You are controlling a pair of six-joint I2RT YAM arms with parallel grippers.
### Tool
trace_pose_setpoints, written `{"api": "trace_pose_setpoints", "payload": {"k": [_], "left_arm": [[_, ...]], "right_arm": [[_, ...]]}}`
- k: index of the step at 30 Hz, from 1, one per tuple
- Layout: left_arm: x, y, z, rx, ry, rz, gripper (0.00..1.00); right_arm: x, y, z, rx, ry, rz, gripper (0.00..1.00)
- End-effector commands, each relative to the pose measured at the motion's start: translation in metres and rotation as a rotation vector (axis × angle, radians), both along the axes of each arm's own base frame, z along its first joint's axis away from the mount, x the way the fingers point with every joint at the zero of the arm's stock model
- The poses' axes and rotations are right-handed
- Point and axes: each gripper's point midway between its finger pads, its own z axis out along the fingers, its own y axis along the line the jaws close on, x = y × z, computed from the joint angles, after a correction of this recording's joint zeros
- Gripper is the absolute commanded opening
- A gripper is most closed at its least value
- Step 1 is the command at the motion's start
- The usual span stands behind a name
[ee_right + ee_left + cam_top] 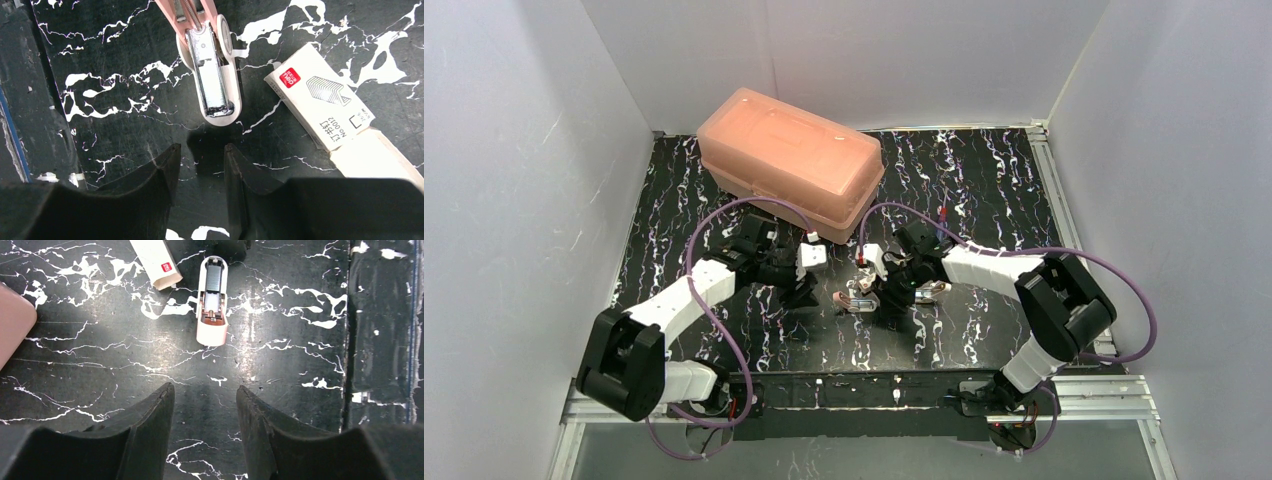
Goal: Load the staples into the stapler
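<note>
The stapler (854, 300) lies open on the black marbled table between my two grippers. In the right wrist view its metal magazine (212, 75) faces up on the white base, and the pink top runs away from me. A white box of staples (320, 107) with a red label lies just right of it. In the left wrist view the stapler (212, 310) lies straight ahead, with the box (156, 262) to its upper left. My left gripper (205, 387) and right gripper (200, 146) both stand open with nothing between the fingers. Each is a short way from the stapler.
A large pink plastic case (789, 160) sits at the back of the table; its corner (12, 320) shows at the left of the left wrist view. White walls close in three sides. A metal rail (874, 395) runs along the near edge.
</note>
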Motion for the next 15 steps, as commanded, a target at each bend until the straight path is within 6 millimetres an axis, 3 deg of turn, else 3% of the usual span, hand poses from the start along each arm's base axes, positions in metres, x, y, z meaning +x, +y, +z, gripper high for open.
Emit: {"api": "trace_pose_setpoints", "payload": {"k": [1, 9, 15], "left_arm": [[0.008, -0.008, -0.003, 0.008, -0.069, -0.031, 0.44], [0.02, -0.014, -0.006, 0.012, -0.077, 0.065, 0.35], [0.01, -0.019, -0.001, 0.011, 0.023, 0.084, 0.35]], "right_arm": [[0.006, 0.013, 0.006, 0.057, -0.001, -0.005, 0.44], [0.015, 0.012, -0.001, 0.05, 0.019, -0.052, 0.43], [0.019, 0.008, -0.002, 0.056, 0.033, -0.073, 0.42]]}}
